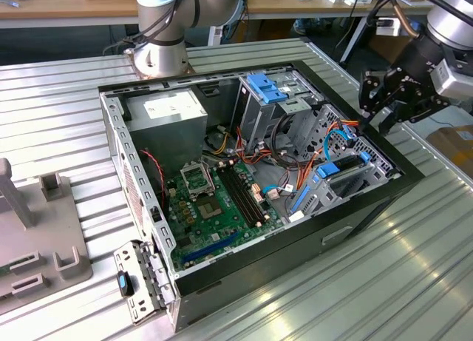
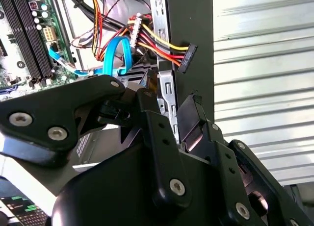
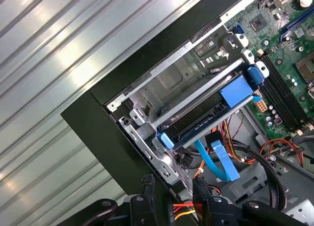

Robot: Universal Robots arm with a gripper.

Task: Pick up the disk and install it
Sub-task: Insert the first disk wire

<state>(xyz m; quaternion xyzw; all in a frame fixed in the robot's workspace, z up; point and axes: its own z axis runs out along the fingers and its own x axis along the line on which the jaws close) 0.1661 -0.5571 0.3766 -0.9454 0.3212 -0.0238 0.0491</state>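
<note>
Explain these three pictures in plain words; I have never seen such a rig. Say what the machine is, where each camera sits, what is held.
The machine is a robot arm on a ribbed metal table. The exterior view looks on from off the arm; both wrist views come from cameras riding near its wrist. On the table lies an open computer case. The gripper hangs at the case's edge, open, holding nothing. The disk, blue-framed, sits in the case's drive cage.
</note>
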